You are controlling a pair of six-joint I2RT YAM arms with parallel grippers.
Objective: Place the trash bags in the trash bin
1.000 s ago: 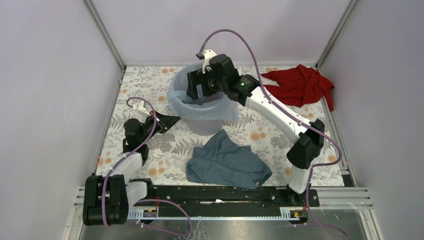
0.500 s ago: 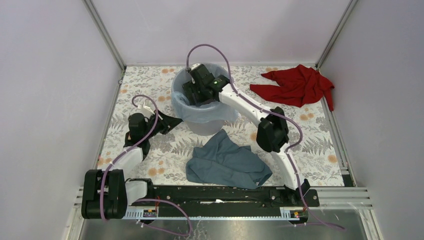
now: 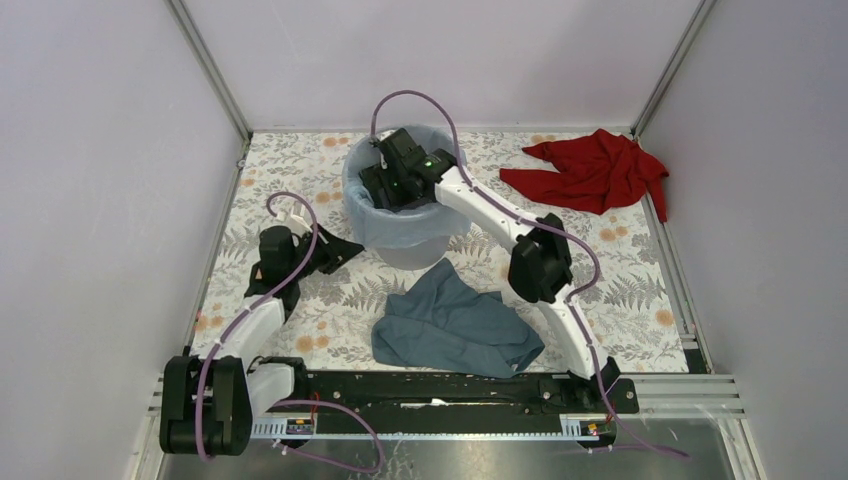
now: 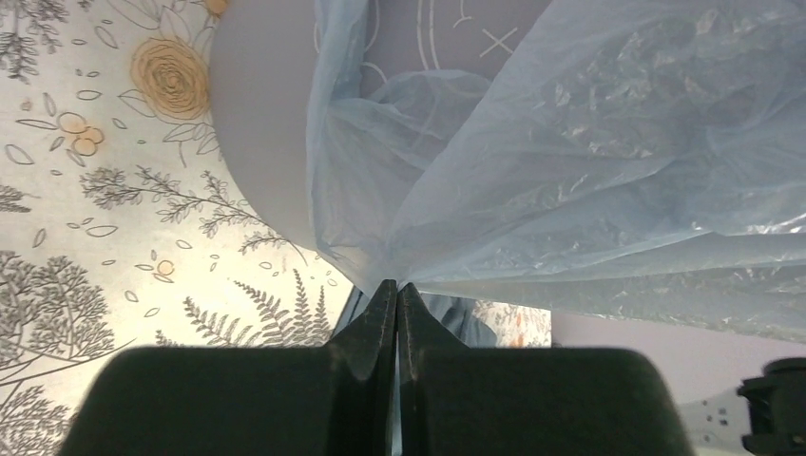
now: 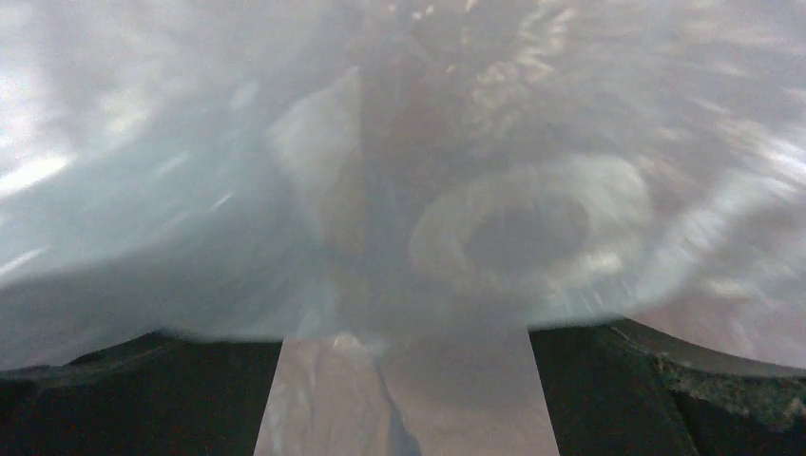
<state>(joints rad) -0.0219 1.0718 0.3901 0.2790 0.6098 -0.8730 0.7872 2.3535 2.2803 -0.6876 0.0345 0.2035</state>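
The trash bin [image 3: 408,254] is a round light-grey basket at the back middle of the table. The pale-blue trash bag [image 3: 410,224] lines it and hangs over its rim. My left gripper [image 3: 354,245] is low at the bin's left side, shut on a pinch of the bag's hanging edge. In the left wrist view the fingertips [image 4: 397,287] meet on the crinkly bag [image 4: 589,161] beside the bin wall [image 4: 261,123]. My right gripper [image 3: 388,188] reaches down inside the bin, open. In its wrist view the fingers [image 5: 143,394] stand wide apart against blurred bag plastic [image 5: 285,190].
A slate-blue cloth [image 3: 455,325] lies crumpled in front of the bin, between the two arms. A red cloth [image 3: 595,170] lies at the back right corner. Pale walls enclose the floral table on three sides, and a metal rail [image 3: 450,395] runs along the near edge.
My right arm has dropped from above the bin's rim down into the bin, folding its elbow inward. The left gripper has stayed shut on the bag's edge, barely shifting.
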